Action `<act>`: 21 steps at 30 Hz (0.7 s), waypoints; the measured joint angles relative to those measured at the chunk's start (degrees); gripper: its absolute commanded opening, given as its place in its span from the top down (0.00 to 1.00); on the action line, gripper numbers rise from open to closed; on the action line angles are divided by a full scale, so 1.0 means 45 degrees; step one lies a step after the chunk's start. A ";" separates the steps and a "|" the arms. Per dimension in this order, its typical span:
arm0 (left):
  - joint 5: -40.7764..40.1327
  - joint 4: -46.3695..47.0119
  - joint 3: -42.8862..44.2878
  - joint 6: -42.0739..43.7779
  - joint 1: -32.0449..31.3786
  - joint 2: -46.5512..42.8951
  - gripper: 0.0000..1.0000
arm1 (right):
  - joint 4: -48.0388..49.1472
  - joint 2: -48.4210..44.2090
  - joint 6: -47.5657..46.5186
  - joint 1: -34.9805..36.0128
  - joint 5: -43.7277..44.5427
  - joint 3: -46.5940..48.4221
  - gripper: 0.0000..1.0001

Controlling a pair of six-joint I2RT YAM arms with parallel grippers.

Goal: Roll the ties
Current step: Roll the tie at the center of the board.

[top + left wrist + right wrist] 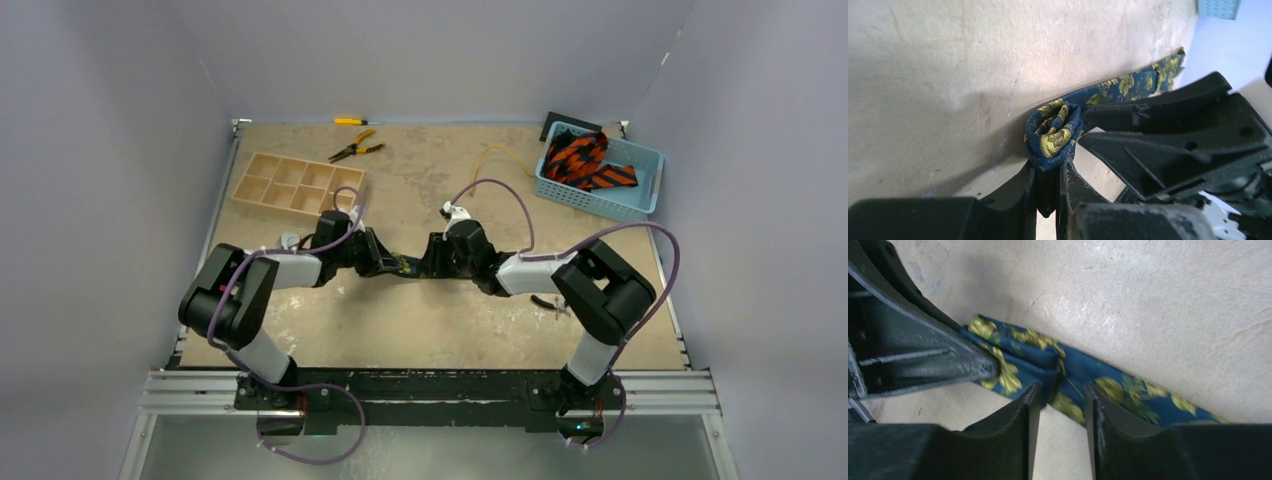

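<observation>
A navy tie with yellow-gold pattern (pixel 1128 390) lies flat on the table between the two arms. Its near end is wound into a small roll (pixel 1052 132). My left gripper (pixel 1049 176) is shut on that roll, the fabric pinched between both fingers. My right gripper (pixel 1060 390) stands open, fingertips at the tie's edge just beside the roll, bare table showing between them. From above, the left gripper (pixel 393 266) and the right gripper (pixel 432 262) meet tip to tip at mid-table. Orange-red ties with black stripes (pixel 585 162) lie in the blue basket (pixel 600 203).
A wooden compartment tray (pixel 300 185) sits at the back left. Yellow-handled pliers (pixel 355 150) and a small yellow tool (pixel 350 121) lie behind it. A thin yellow cord (pixel 495 155) curls left of the basket. Purple walls enclose the table.
</observation>
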 measured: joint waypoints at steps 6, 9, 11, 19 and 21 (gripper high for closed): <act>-0.2225 -0.4197 0.1749 0.1778 -0.0029 -0.1263 1.00 | -0.1098 -0.1185 0.0010 -0.0005 0.0539 -0.0146 0.51; -0.3740 -0.6183 0.2584 0.2628 -0.0102 -0.1637 1.00 | -0.1428 -0.1768 0.0019 -0.0005 0.0884 -0.0151 0.52; -0.4687 -0.7193 0.2924 0.2997 -0.0248 -0.1719 1.00 | -0.1477 -0.2113 0.0019 -0.0005 0.1010 -0.0194 0.54; -0.8510 -1.0384 0.3954 0.3774 -0.1792 -0.1807 1.00 | -0.1438 -0.2327 0.0078 0.0005 0.1117 -0.0612 0.59; -0.9369 -1.0987 0.4303 0.3813 -0.2229 -0.1797 1.00 | -0.1428 -0.2327 0.0112 0.0024 0.1093 -0.0729 0.60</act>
